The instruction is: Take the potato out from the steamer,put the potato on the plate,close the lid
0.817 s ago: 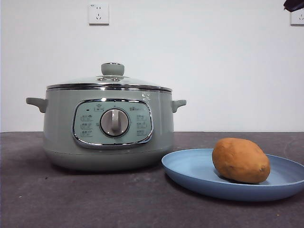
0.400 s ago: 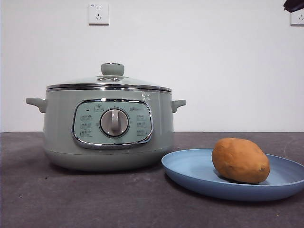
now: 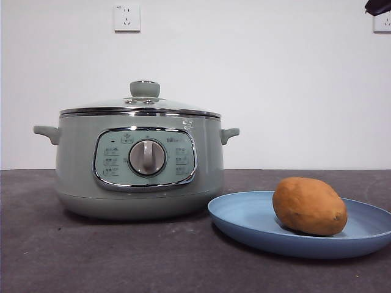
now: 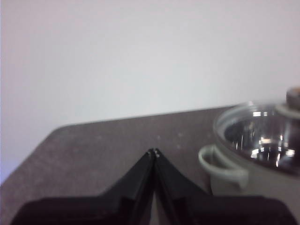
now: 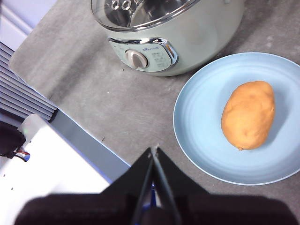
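Steamer (image 3: 139,165): sage-green pot on the dark table (image 3: 91,256), control panel w/ silver dial facing the front cam; two side handles show.
Lid (image 3: 142,105): seated on the steamer, glass dome w/ steel rim, green knob upright on top (pot is closed).
Plate (image 3: 244,217): light blue, on the table just beside the steamer, on the side away from the left gripper; near edge of the plate sits close to the steamer's base, whether they touch can't be told.
Potato (image 3: 310,206): orange-brown, lying on its side on the plate, toward the plate half farther from the steamer; apart from the steamer.
Left gripper (image 4: 153,152): jaws pressed together, tips meeting, holding nothing; hangs off to one side of the steamer, near a side handle, not touching it.
Right gripper (image 5: 153,150): jaws together too, empty; raised well above the table, looking down at the steamer's front and the plate, clear of both.
Wall sockets (image 3: 126,17): on the white wall behind the steamer.
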Controlling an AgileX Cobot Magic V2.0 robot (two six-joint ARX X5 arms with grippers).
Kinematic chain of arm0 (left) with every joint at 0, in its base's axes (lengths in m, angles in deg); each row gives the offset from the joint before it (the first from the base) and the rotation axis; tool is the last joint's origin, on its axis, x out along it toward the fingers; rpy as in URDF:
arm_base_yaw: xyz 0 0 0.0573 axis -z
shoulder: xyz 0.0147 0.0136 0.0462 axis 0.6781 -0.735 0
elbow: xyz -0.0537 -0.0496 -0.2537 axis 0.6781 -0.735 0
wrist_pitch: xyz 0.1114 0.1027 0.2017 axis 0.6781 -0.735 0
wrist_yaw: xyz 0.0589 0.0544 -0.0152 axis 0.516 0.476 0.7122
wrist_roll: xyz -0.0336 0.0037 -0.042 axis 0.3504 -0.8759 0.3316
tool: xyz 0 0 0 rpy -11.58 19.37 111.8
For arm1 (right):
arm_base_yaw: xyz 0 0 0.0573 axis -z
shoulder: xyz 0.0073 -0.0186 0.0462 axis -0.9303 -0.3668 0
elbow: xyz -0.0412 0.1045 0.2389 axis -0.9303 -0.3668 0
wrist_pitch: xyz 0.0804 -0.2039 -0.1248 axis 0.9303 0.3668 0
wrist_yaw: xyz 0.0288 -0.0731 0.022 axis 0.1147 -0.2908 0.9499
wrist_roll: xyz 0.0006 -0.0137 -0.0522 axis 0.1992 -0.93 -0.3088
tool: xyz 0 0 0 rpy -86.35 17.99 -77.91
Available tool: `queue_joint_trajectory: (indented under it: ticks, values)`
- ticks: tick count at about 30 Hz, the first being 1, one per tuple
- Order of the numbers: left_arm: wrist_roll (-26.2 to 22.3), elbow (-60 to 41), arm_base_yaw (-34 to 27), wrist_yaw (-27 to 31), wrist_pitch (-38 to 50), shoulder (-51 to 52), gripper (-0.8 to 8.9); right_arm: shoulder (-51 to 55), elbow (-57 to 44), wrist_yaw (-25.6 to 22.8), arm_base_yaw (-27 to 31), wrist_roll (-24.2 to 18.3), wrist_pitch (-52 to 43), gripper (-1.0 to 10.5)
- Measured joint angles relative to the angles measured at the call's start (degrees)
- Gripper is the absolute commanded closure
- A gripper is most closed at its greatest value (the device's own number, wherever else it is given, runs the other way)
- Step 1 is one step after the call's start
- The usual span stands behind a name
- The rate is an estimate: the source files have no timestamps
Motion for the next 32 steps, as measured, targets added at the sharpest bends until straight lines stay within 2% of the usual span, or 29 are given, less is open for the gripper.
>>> queue_joint_trajectory:
  ticks: [7, 18, 32]
  values:
    - [2.7, -7.2, 0.0, 0.1, -0.5, 4.8, 8.16, 0.0, 0.0, 0.0, 0.0, 0.0, 0.0, 9.5]
    - [5.0, -7.2, 0.0, -0.4, -13.3, 7.4, 8.16, 0.0, 0.0, 0.0, 0.0, 0.0, 0.0, 9.5]
    - [8.1, -7.2, 0.0, -1.4, -13.3, 7.4, 8.16, 0.0, 0.0, 0.0, 0.0, 0.0, 0.0, 9.5]
